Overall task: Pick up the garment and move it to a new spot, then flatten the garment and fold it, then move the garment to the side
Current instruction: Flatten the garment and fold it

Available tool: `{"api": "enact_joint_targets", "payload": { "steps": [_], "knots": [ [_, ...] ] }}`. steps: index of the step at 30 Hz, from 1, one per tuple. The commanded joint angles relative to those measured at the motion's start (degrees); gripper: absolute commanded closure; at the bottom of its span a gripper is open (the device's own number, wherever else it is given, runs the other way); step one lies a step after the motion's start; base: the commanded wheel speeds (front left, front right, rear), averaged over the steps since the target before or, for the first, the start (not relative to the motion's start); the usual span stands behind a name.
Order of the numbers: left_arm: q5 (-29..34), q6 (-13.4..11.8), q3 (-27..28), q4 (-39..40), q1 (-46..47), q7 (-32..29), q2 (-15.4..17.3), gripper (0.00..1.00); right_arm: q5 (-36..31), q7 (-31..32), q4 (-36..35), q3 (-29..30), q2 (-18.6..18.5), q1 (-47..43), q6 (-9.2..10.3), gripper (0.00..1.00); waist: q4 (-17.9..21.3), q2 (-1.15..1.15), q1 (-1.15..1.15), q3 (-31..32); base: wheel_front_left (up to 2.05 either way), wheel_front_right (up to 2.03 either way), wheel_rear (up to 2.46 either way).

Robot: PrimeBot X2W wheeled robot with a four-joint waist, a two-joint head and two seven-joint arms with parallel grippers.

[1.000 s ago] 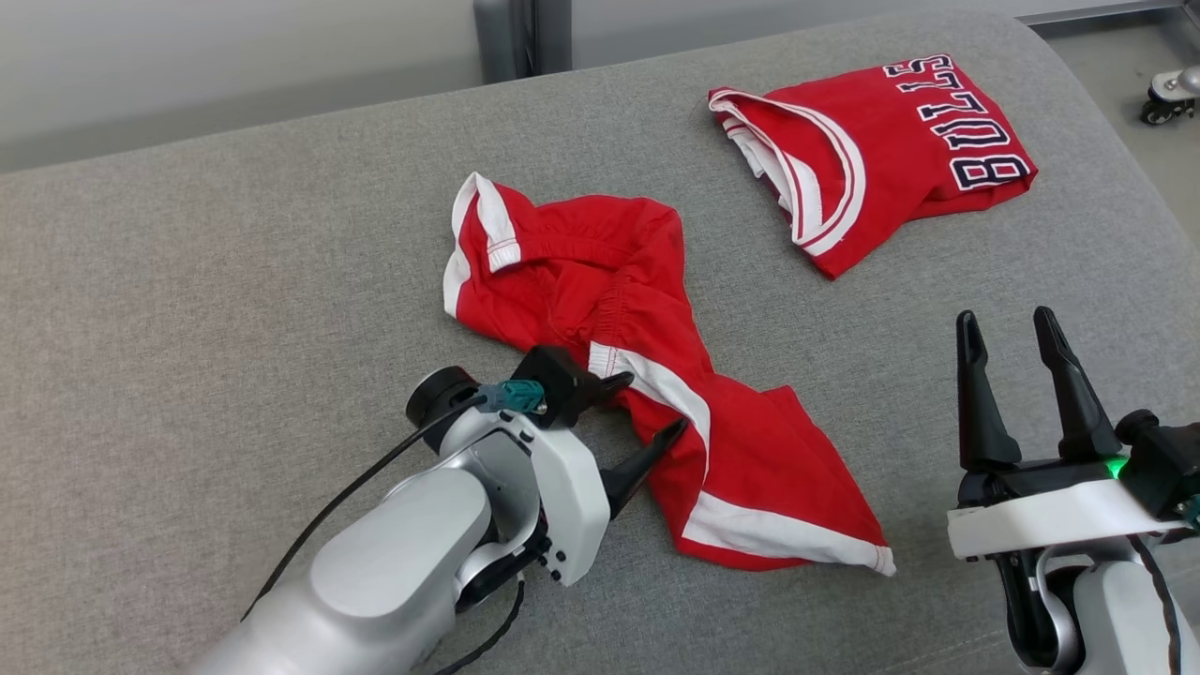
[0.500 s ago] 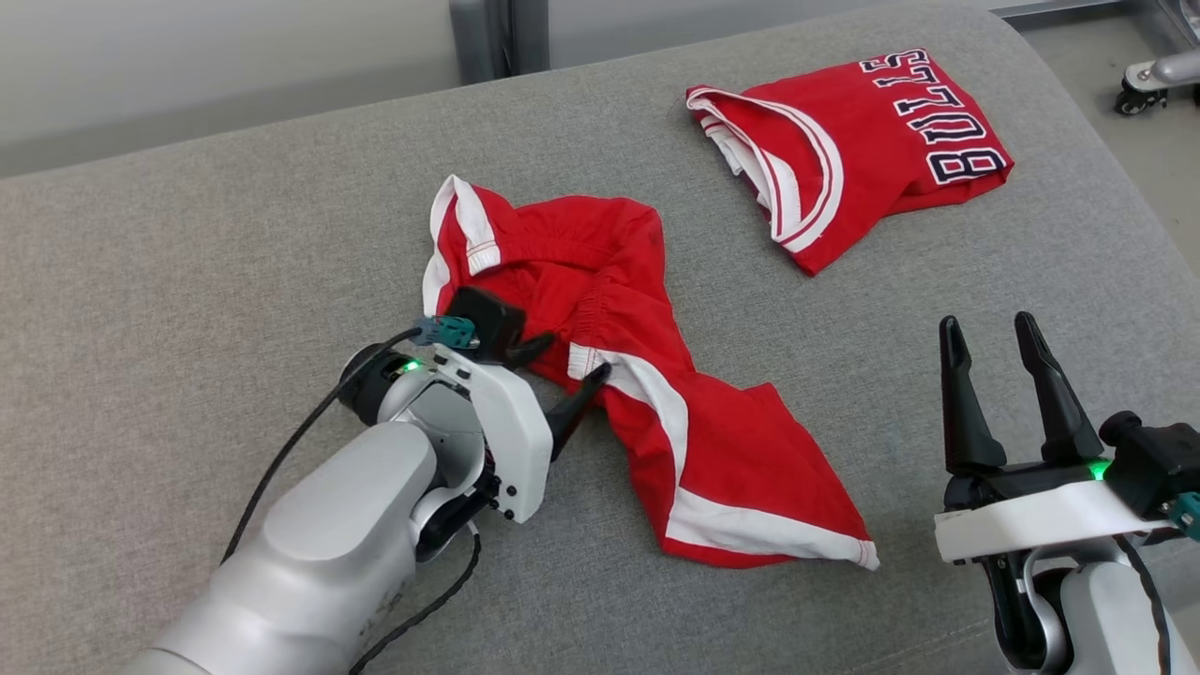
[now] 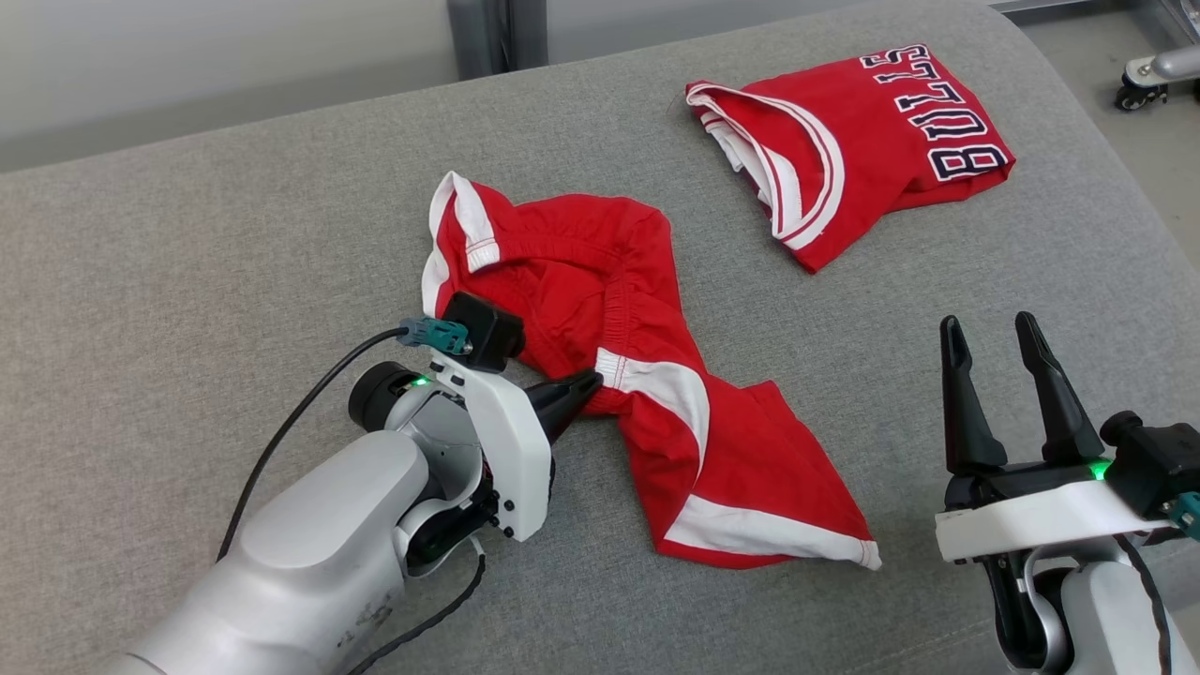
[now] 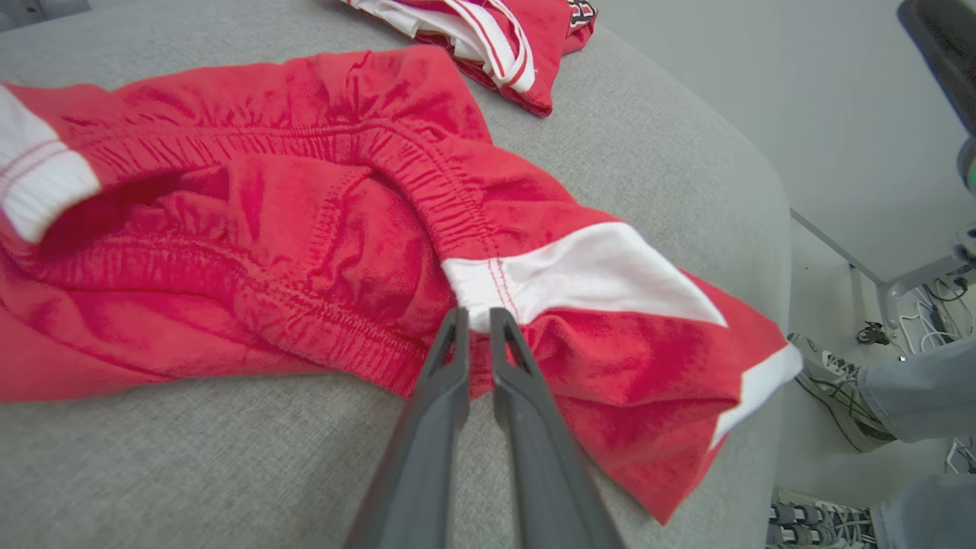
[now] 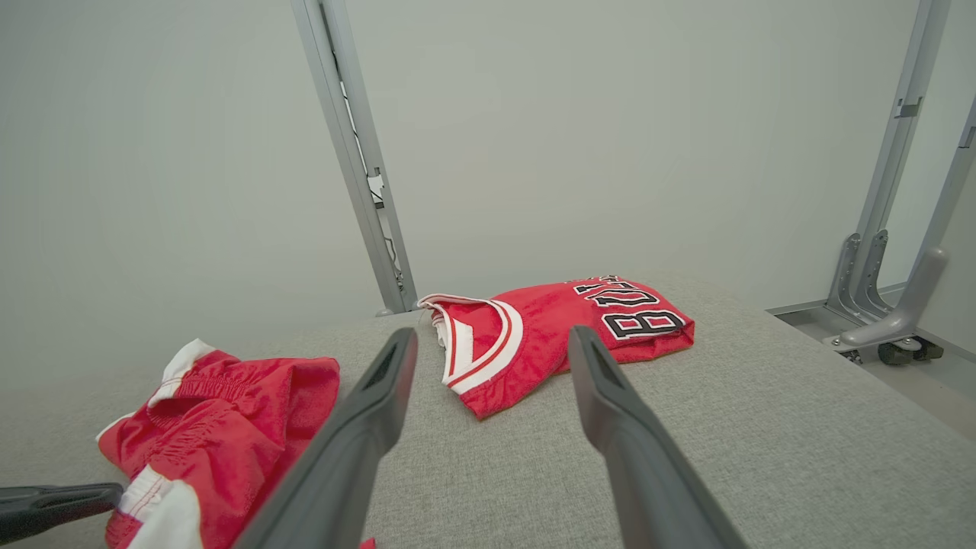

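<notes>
The red shorts (image 3: 581,272) are thin, light, limp cloth. They will sag and trail from any single pinch, and slack folds may slip out of smooth fingers. My judgement is that the firmest hold is the gathered elastic waistband (image 4: 427,183) or a stitched hem, where several layers bunch together. Lifting from 1 point should drape them, so flattening will likely need 2 corners held apart.

The shorts lie crumpled and twisted near the middle of the grey fabric-covered worktop (image 3: 187,281), waist end farther from the robot and 1 leg trailing toward its right. The left end effector (image 3: 589,381) comes in low from the robot's left. Its fingers are narrowed almost together, tips pinching the cloth's near edge where the waistband meets the white side panel (image 4: 579,274). How deep the bite goes I cannot tell.

The right end effector (image 3: 990,323) stands spread wide and empty, fingers pointing level and forward, well apart from the shorts on their right. A folded Bulls jersey (image 3: 872,141) rests farther back on the right, apart from the shorts.
</notes>
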State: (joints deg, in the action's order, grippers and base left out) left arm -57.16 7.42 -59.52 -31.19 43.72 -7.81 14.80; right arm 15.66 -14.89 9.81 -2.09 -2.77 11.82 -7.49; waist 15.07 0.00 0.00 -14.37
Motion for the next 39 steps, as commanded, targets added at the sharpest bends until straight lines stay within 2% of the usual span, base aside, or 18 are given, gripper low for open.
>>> {"api": "enact_joint_targets", "payload": {
  "steps": [1, 11, 12, 13, 14, 30, 31, 33, 39],
  "knots": [
    [-1.02, 0.11, -0.66, 0.40, 1.05, 0.99, 0.29, 1.00, 0.01, -0.36, 0.22, 0.31, -0.24, 0.44, -0.01, 0.00, -0.62, 0.00, 0.00, 0.13, 0.00, 0.00, 0.00],
    [-3.34, 0.12, -2.65, 0.13, 1.51, 3.32, 0.27, 1.00, -0.74, -0.18, 1.06, 0.31, -0.25, 0.92, -0.01, 0.00, -4.32, 0.00, 0.00, 1.88, 0.00, 0.00, 0.00],
    [-3.73, 0.12, -2.78, -0.09, 1.46, 3.47, 0.04, 0.96, -0.74, -0.08, 1.18, 0.14, -0.27, 1.10, -0.01, 0.00, -4.43, 0.00, 0.00, 1.93, 0.00, 0.00, 0.00],
    [-3.99, 0.12, -3.05, -0.36, 1.44, 3.55, -0.15, 0.24, -0.76, -0.01, 1.27, -0.01, -0.28, 1.30, -0.01, 0.00, -4.46, 0.00, 0.00, 1.94, 0.00, 0.00, 0.00],
    [-4.20, 0.12, -3.31, -0.59, 1.55, 3.59, -0.33, 0.00, -0.74, 0.02, 1.30, -0.29, -0.27, 1.49, -0.01, 0.00, -4.36, 0.00, 0.00, 1.88, 0.00, 0.00, 0.00],
    [-5.96, 0.13, -7.53, -3.18, 5.16, 2.13, -0.17, 0.00, -0.08, -0.26, -0.58, 0.36, -0.25, 0.50, -0.01, 0.00, 1.46, 0.00, 0.00, -0.62, 0.00, 0.00, 0.00],
    [-6.12, 0.13, -7.76, -3.14, 5.26, 2.28, -0.02, 0.25, -0.08, -0.29, -0.62, 0.48, -0.25, 0.43, -0.01, 0.00, 1.47, 0.00, 0.00, -0.60, 0.00, 0.00, 0.00],
    [-6.48, 0.13, -8.12, -2.85, 5.36, 2.83, 0.00, 1.00, -0.17, -0.33, -0.59, 0.76, -0.25, 0.30, -0.01, 0.00, 1.23, 0.00, 0.00, -0.50, 0.00, 0.00, 0.00],
    [-7.57, 0.13, -8.70, -2.30, 6.10, 4.64, 0.09, 1.00, -0.65, -0.35, -0.19, 1.08, -0.27, 0.45, -0.01, 0.00, -1.32, 0.00, 0.00, 0.38, 0.00, 0.00, 0.00]
  ]
}}
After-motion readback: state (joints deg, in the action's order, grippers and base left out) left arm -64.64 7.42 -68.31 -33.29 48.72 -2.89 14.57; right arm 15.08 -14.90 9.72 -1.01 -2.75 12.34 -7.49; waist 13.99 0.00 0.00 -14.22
